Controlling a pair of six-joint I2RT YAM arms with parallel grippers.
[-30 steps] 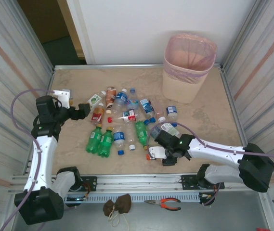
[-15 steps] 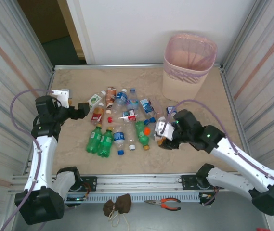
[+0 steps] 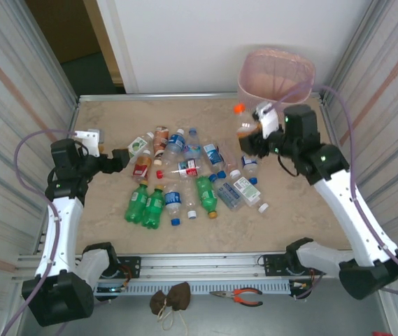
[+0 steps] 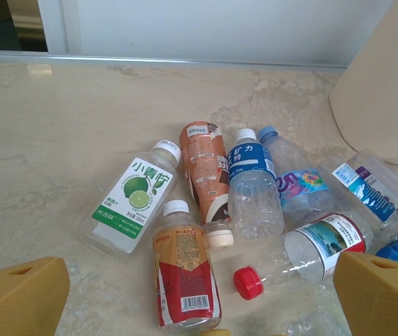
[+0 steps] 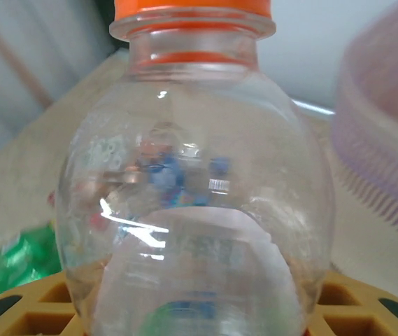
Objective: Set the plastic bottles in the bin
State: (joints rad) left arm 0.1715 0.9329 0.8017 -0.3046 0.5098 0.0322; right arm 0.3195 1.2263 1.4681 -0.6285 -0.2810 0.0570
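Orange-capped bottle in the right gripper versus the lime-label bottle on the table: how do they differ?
The orange-capped bottle is gripped by the right gripper and raised near the bin; the lime-label bottle lies on its side on the table. The first has an orange cap, the second a white one. Both are clear, capped plastic.

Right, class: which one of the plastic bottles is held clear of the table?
The clear orange-capped bottle, gripped by the right gripper near the bin. The other bottles all lie on the table.
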